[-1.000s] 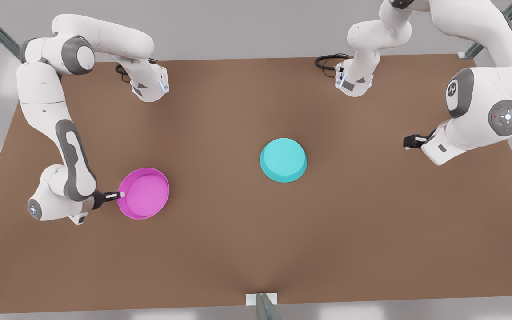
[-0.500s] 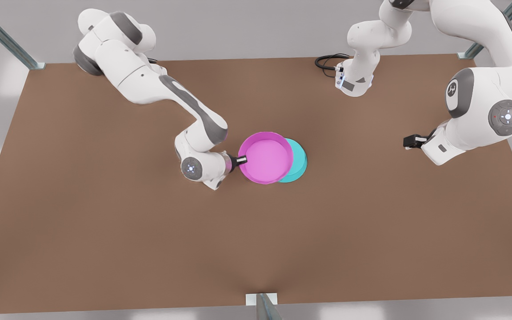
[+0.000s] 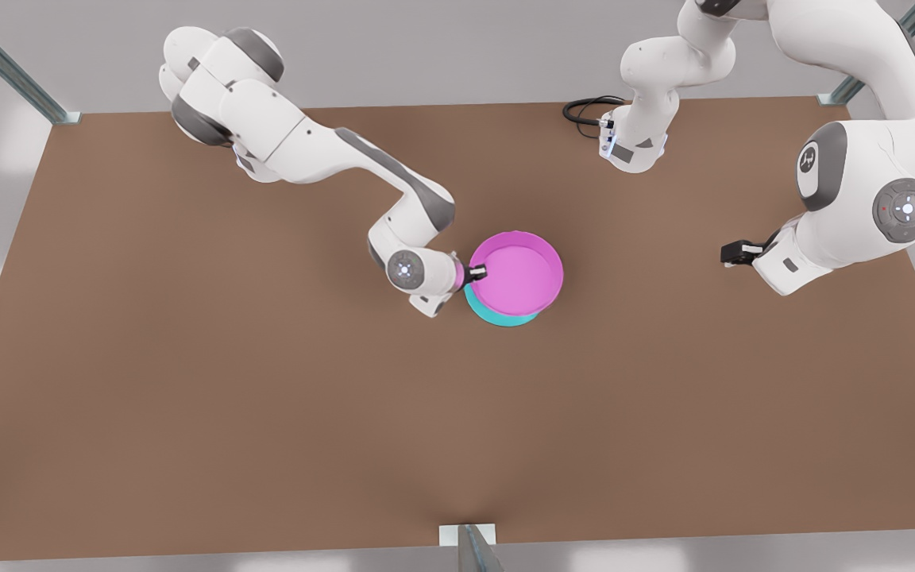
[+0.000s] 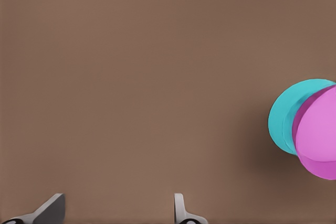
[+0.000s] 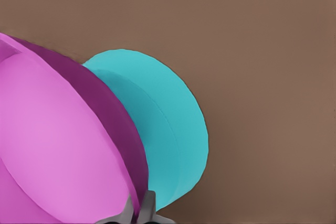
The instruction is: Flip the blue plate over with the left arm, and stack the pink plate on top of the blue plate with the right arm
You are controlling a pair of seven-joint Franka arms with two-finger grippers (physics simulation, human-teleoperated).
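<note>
Two plates sit near the middle of the brown worktop, one over the other. The pink plate is rim-up, covering most of the blue plate, of which a turquoise crescent shows at the edge nearer the camera and toward the front view's left. Whether the pink plate already rests on the blue one or hangs just above it, I cannot tell. The right wrist view shows the pink plate tilted across the picture with the blue plate behind it, its flat plain underside turned up.

The right gripper is at the pink plate's rim on the front view's left side, its fingers closed narrow on that rim, one inside the wall and one outside. The right arm reaches in from the far corner on the front view's left.

The left gripper waits well apart from the plates, toward the front view's right, above bare worktop. Its fingers stand wide and hold nothing. From its wrist view both plates appear far off, the pink plate overlapping the blue plate.
</note>
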